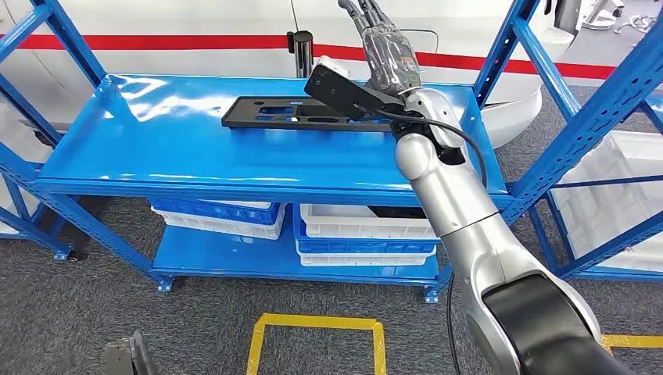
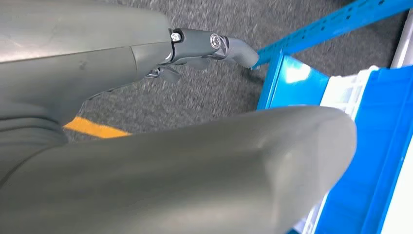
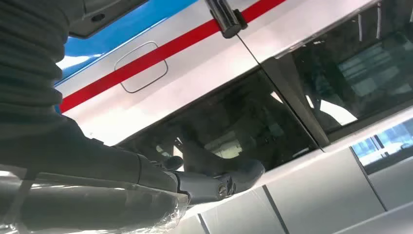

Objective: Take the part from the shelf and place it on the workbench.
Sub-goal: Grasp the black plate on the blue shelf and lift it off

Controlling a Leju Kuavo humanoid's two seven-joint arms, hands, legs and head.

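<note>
The part [image 1: 289, 113] is a long flat black plate with cut-outs. It lies on the top level of the blue shelf [image 1: 156, 148], towards the back right. My right arm reaches over the shelf, and my right hand [image 1: 387, 51] is raised above and just behind the plate's right end. Its fingers are stretched out towards the white vehicle and hold nothing. The right wrist view shows those fingers [image 3: 214, 183] extended against the vehicle's window. My left hand [image 2: 209, 46] hangs low over grey carpet beside the shelf's lower level and holds nothing.
Blue and white crates [image 1: 219, 215] [image 1: 363, 230] fill the lower shelf level. A white vehicle with a red stripe [image 1: 195, 39] stands right behind the shelf, with a black post [image 1: 299, 51] at the back edge. Another blue rack [image 1: 594, 117] stands on the right. Yellow tape [image 1: 317, 322] marks the floor.
</note>
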